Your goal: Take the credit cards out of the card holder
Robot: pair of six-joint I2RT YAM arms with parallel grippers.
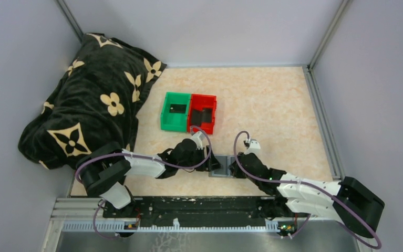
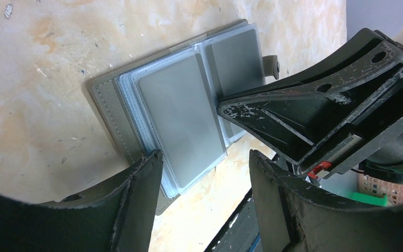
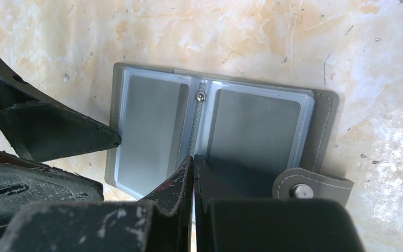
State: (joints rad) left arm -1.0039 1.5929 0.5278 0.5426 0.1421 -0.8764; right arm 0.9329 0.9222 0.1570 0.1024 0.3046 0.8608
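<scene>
The card holder lies open and flat on the table between my two grippers. Its two clear-sleeved panels each show a grey credit card, one in the left panel and one in the right. My left gripper is open, and one of its fingertips rests at the holder's outer edge. My right gripper is shut, its tips pressed on the holder's middle by the spine, with nothing seen between them. A snap tab sticks out beside it.
A green bin and a red bin stand side by side behind the holder, each with a dark flat card inside. A black flowered blanket fills the back left. Grey walls enclose the table.
</scene>
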